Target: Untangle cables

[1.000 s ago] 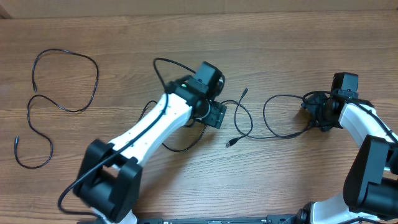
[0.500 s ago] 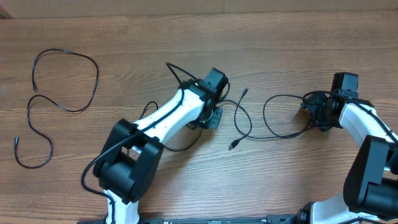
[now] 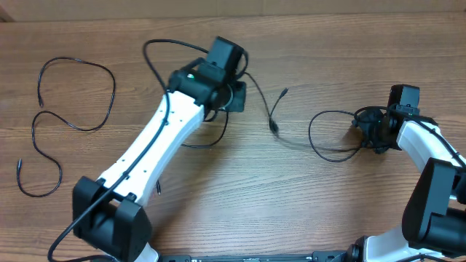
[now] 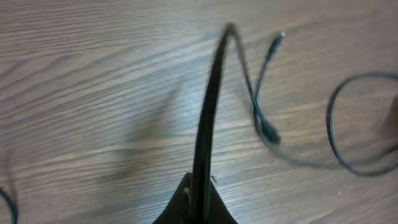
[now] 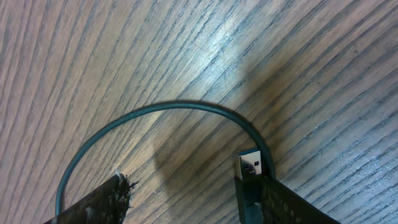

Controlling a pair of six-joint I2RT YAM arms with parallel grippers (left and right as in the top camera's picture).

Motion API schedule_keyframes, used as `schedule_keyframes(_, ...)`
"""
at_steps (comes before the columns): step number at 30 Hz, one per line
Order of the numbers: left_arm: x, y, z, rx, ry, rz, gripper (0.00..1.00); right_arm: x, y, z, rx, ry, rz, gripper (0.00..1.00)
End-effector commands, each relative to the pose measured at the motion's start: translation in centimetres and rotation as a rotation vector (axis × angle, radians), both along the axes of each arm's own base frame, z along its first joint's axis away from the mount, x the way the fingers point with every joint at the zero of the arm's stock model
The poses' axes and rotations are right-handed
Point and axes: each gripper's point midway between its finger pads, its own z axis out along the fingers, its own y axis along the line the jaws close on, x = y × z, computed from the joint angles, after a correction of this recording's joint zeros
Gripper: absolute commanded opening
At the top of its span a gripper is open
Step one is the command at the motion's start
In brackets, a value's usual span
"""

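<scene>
separating step: left end effector (image 3: 234, 93) pinched shut on a thin black cable (image 4: 208, 106) over the middle of the tabletop (image 3: 291, 211).
the cable arches slack from the closed jaws toward a plug end (image 3: 274, 125) near a loop (image 3: 309, 135) that reaches the right end effector (image 3: 373, 132), whose fingers stand apart beside a usb plug (image 5: 252, 163). another cable (image 3: 113, 91) lies well apart at far left. next, probably: draw the held strand clear of that loop without snagging its plugs.
</scene>
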Motion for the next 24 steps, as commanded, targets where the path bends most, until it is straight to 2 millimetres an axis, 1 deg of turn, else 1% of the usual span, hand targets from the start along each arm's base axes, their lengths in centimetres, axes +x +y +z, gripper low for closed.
schedule_keyframes(1, 0.5, 1.8, 1.4, -0.027, -0.006, 0.112, 0.04, 0.4, 0.3, 0.4, 0.004, -0.022, 0.016, 0.66)
schedule_keyframes(6, 0.0, 5.1, -0.3, 0.061, 0.04, 0.223, 0.04, 0.6, 0.7, 0.5, 0.003, -0.025, 0.029, 0.66)
schedule_keyframes(8, -0.4, 6.0, -1.1, 0.097, 0.059, 0.257, 0.04, 0.7, 0.9, 0.5, 0.003, -0.027, 0.033, 0.66)
schedule_keyframes(11, -1.2, 6.4, -2.6, 0.114, 0.094, 0.271, 0.04, 0.7, 1.0, 0.5, 0.003, -0.029, 0.036, 0.66)
schedule_keyframes(14, -2.2, 6.8, -4.5, 0.132, 0.133, 0.285, 0.07, 0.7, 1.0, 0.5, 0.003, -0.029, 0.036, 0.66)
schedule_keyframes(15, -2.4, 7.0, -5.0, 0.138, 0.142, 0.288, 0.09, 0.7, 1.0, 0.5, 0.003, -0.029, 0.037, 0.66)
schedule_keyframes(18, -3.1, 7.6, -6.6, 0.154, 0.169, 0.293, 0.21, 0.7, 1.1, 0.5, 0.007, -0.03, 0.038, 0.66)
schedule_keyframes(21, -3.8, 7.9, -7.9, 0.168, 0.192, 0.295, 0.39, 0.8, 1.1, 0.5, 0.01, -0.031, 0.039, 0.66)
schedule_keyframes(22, -4.0, 8.1, -8.1, 0.173, 0.2, 0.295, 0.4, 0.8, 1.1, 0.5, 0.01, -0.031, 0.039, 0.66)
schedule_keyframes(24, -4.3, 8.3, -8.4, 0.183, 0.207, 0.298, 0.45, 0.8, 1.1, 0.5, 0.01, -0.031, 0.039, 0.66)
